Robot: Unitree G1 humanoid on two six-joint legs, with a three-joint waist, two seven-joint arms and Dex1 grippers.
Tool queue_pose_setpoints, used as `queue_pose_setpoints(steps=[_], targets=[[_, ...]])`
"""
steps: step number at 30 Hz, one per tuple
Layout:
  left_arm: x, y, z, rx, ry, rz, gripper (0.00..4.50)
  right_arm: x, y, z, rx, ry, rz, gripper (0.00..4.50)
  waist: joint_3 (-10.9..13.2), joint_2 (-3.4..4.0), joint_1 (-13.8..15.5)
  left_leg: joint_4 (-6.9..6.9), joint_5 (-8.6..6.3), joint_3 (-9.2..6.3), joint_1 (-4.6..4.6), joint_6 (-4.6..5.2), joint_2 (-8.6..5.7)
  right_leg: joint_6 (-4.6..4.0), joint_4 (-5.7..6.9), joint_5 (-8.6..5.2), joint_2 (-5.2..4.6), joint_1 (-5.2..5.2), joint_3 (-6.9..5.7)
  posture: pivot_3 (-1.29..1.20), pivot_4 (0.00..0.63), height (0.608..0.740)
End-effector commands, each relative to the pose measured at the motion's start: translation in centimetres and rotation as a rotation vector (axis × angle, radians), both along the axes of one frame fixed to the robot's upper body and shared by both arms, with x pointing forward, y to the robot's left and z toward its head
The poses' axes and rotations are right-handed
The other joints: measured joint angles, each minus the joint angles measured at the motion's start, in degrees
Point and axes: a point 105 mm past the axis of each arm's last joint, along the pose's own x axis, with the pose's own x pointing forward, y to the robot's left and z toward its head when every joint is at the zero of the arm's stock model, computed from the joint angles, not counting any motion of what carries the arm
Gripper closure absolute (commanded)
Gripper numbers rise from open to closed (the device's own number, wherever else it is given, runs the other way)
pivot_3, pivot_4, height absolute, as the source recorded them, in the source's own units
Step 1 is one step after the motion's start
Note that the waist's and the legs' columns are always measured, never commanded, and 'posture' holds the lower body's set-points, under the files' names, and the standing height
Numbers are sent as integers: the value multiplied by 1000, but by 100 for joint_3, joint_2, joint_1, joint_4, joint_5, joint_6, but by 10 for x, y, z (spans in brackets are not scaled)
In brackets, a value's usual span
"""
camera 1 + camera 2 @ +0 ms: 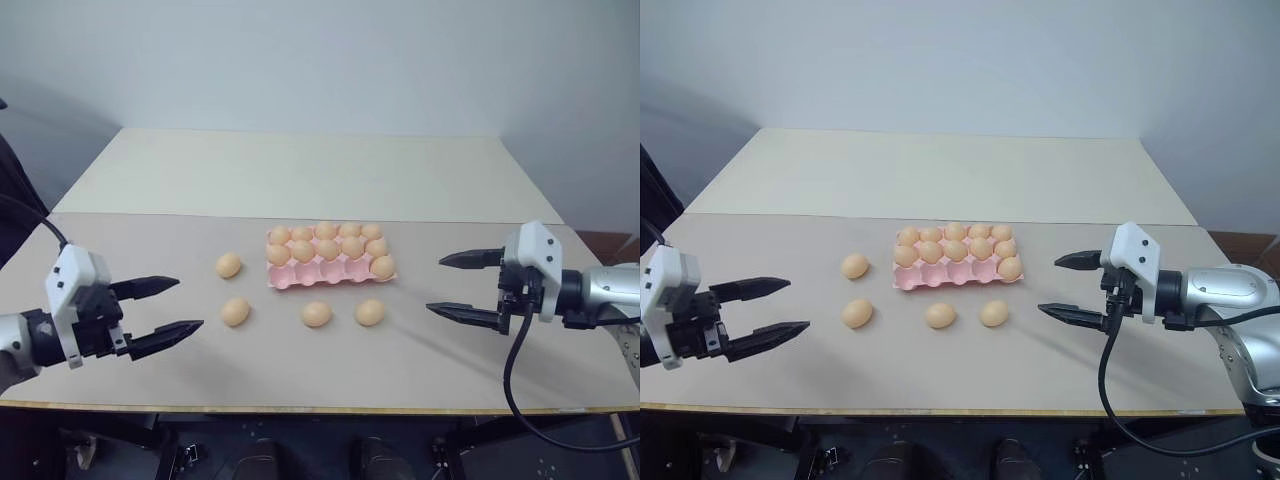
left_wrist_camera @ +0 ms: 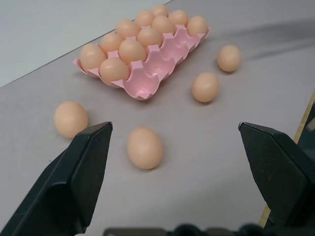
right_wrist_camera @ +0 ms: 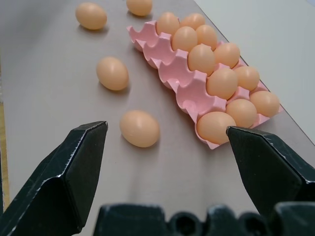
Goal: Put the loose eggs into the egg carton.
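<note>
Left eye view: both grippers [image 1: 165, 306] [image 1: 463, 285] spread wide, loose eggs [image 1: 316, 314] beside egg carton [image 1: 312, 274]

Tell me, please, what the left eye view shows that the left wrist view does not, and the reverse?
The left eye view adds the open right gripper. The left wrist view adds the inner faces of the open left gripper's fingers. Both share the egg carton holding eleven eggs, its four near cups empty, and the four loose eggs lying before it.
</note>
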Motion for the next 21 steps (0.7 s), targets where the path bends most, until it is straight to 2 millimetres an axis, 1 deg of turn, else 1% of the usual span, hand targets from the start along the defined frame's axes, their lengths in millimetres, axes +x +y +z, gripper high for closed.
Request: queue_pose_setpoints(steps=[1, 5, 7, 11, 14, 17, 21], targets=[[2, -1, 10, -28, -37, 1, 27, -2, 1, 14, 3, -71, 8, 0, 0, 0, 0, 0, 0, 0, 0, 0, 0, 0, 0, 0, 0, 0, 0, 0, 150, 740], [1, -3, 16, -47, -45, -9, 27, -3, 1, 14, 2, -70, 10, 0, 0, 0, 0, 0, 0, 0, 0, 0, 0, 0, 0, 0, 0, 0, 0, 0, 150, 740], [0, -2, 14, -19, -36, -9, 27, -4, 0, 14, -2, -69, 10, 0, 0, 0, 0, 0, 0, 0, 0, 0, 0, 0, 0, 0, 1, 0, 1, 0, 150, 740], [-3, -6, 14, -18, -42, -36, 27, -7, -1, 12, -24, -65, 34, 0, 0, 0, 0, 0, 0, 1, 0, 0, 1, 0, 0, 0, 2, -1, 2, 0, 150, 740], [-2, -8, 15, -17, -49, -42, 27, -6, 1, 15, -29, -73, 50, 0, 0, 0, -1, 0, 0, 1, 1, 0, 1, 0, 0, 0, 3, 0, 3, 0, 150, 740], [2, -9, 12, -4, -63, -23, 27, -6, 5, 18, -43, -78, 86, 0, 0, 0, -4, 0, 0, 2, 4, 0, 1, 1, 1, 0, 3, 0, 5, 0, 150, 740], [0, -12, 7, -10, -37, -49, 27, -6, 17, 12, -86, -90, 139, 0, 0, 0, -2, 0, 0, 2, 3, 0, 4, 0, 1, 0, 7, 0, 6, 0, 150, 740]])
